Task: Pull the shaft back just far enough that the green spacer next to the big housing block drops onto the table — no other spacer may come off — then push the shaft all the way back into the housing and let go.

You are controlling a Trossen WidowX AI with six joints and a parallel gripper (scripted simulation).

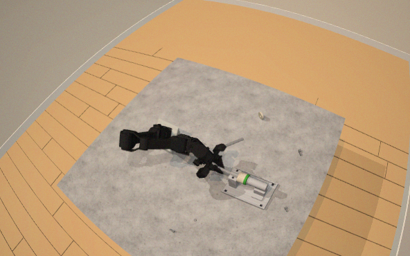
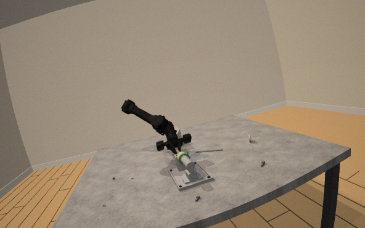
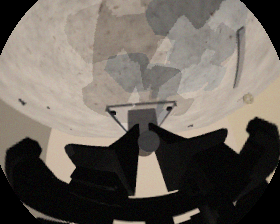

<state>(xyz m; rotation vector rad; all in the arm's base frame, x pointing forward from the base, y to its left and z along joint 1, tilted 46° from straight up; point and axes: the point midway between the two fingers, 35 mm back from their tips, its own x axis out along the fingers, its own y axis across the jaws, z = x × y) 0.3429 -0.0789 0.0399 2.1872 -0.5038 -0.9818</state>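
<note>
My gripper (image 1: 222,169) (image 2: 176,151) (image 3: 143,125) is shut on the shaft (image 1: 226,171) (image 3: 149,142), whose round end shows between the fingers in the wrist view. The shaft runs into the small upright bracket (image 1: 233,182) (image 3: 140,116). Beyond the bracket, cream spacers (image 1: 240,178) (image 2: 182,153) sit in line on the shaft. The green spacer (image 1: 246,179) (image 2: 179,159) is still in line, between the cream part and the big grey housing (image 1: 257,183) (image 2: 188,166). No gap beside it is visible. Their separate edges are too small to tell apart.
The assembly stands on a pale base plate (image 1: 242,198) (image 2: 196,185). A thin grey rod (image 1: 235,142) (image 2: 209,151) (image 3: 238,60) lies beside the gripper. A cream ring (image 1: 261,115) (image 2: 250,138) (image 3: 248,98) and small bolts (image 1: 300,152) (image 2: 262,163) lie farther off.
</note>
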